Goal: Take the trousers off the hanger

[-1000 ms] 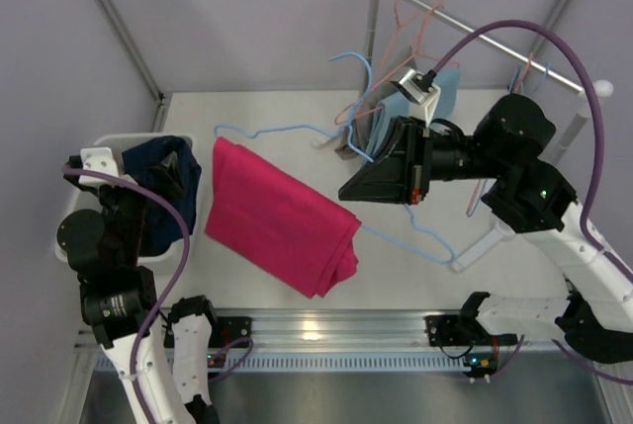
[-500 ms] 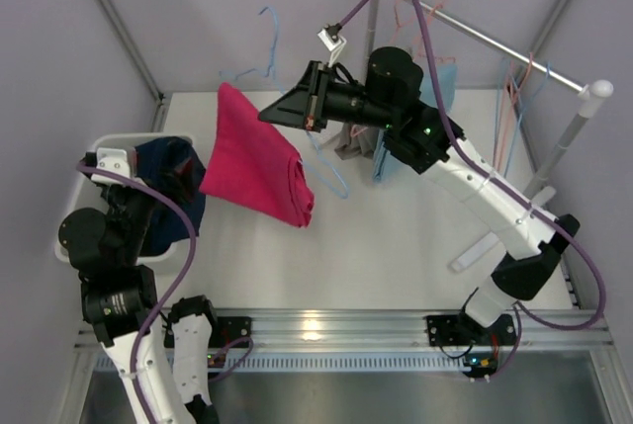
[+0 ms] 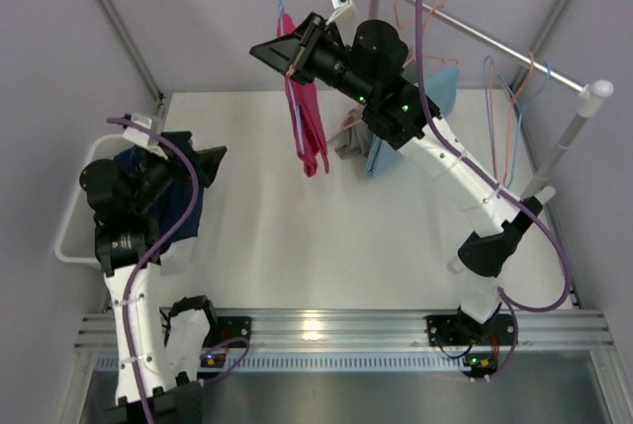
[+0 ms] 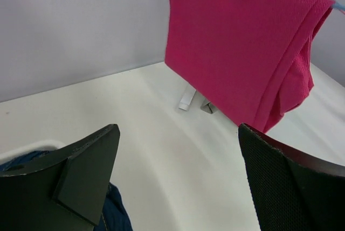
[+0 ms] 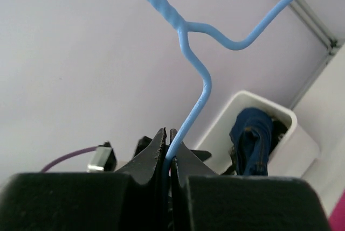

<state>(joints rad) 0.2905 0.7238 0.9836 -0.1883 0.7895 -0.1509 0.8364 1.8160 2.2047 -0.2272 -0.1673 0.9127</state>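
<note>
Swung back since a second ago, when already on the hanger: magenta trousers [image 3: 305, 127], now hanging in a narrow vertical fold toward the back wall. Also shifted: left arm [image 3: 124, 192], turned from over the bin to face the centre.

Right jaws clamped shut on blue wire hanger [image 5: 204, 100], pinching the wire just below the twisted neck. Held high, probably to let the cloth drape free and present its lower end for a pull. Cloth still over the hanger bar.

Left jaws spread wide, gripping nothing, aimed at the pink cloth per the wrist view, well apart from it. Likely poised to reach in, pinch the hanging end, then straighten it on the bar.

Navy trousers [image 3: 188, 212] heaped in white bin [image 3: 74, 231] at the left edge, just beneath the left arm; presumably still to be hung.

Edges and room:
- Open stretch of surface between left jaws and hanging cloth, nothing lying in the path.
- Tighter behind and right of the trousers: rail [image 3: 495, 41] with spare hangers, its post, pale blue cloth [image 3: 376, 162] at the foot.
- Back wall close behind the hanger hook.
- Safest pull judged front-left, away from the rail.
- Risks: cloth bunching at the wire bend, hanger twisting in the pinch.
</note>
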